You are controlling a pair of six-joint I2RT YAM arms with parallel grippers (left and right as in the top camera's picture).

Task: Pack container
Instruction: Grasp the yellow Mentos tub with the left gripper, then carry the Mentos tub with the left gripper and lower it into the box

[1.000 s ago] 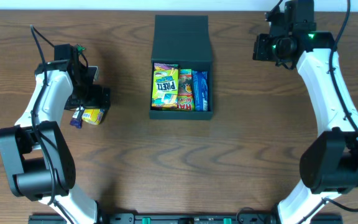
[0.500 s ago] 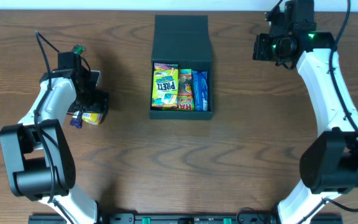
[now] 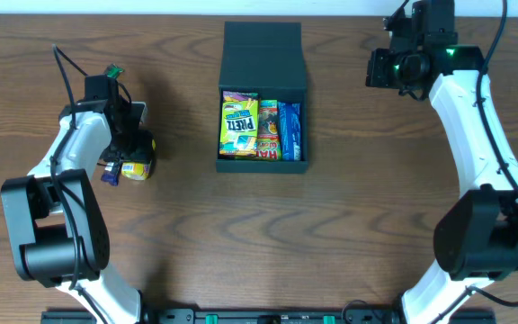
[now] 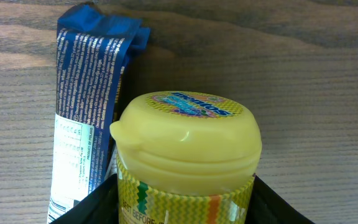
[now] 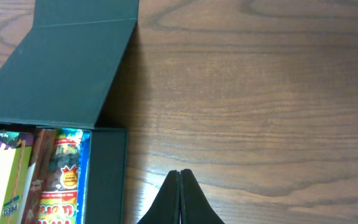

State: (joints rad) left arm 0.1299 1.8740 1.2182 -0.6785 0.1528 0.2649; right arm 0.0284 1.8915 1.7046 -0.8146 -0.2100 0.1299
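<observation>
The container (image 3: 263, 56) sits on the brown wood surface (image 3: 340, 234) toward 12 o'clock in the overhead view; its lid lies open and flat at the far end; three snack packs lie side by side in the box.

Only the overhead view shows all three packs: a yellow bag (image 3: 238, 126) with letters that look like "PRETZ", a red and orange pack (image 3: 268, 130) at its 3 o'clock, and a blue pack (image 3: 290, 130) at 3 o'clock again, against the wall; the right wrist view shows just their top corners at 8 o'clock and the bare lid at 10 o'clock.

The left gripper (image 3: 136, 155) is out at 9 o'clock from the container, well apart from it; the left wrist view shows what the overhead hides: its dark fingers (image 4: 278, 208) press on both sides of a yellow bottle (image 4: 188, 143), so it is clamped on the bottle; the bottle has a yellow flip cap with blue writing on top that reads "mentos"; the word "BEFORE" shows low on its zigzag label.

A blue packet (image 4: 89, 106) lies just beside the bottle at its 9 o'clock, with tiny white print that cannot be read.

The right gripper (image 5: 180, 186) hangs above bare wood at 3 o'clock from the lid; its two fingers are pressed together with nothing between them.
</observation>
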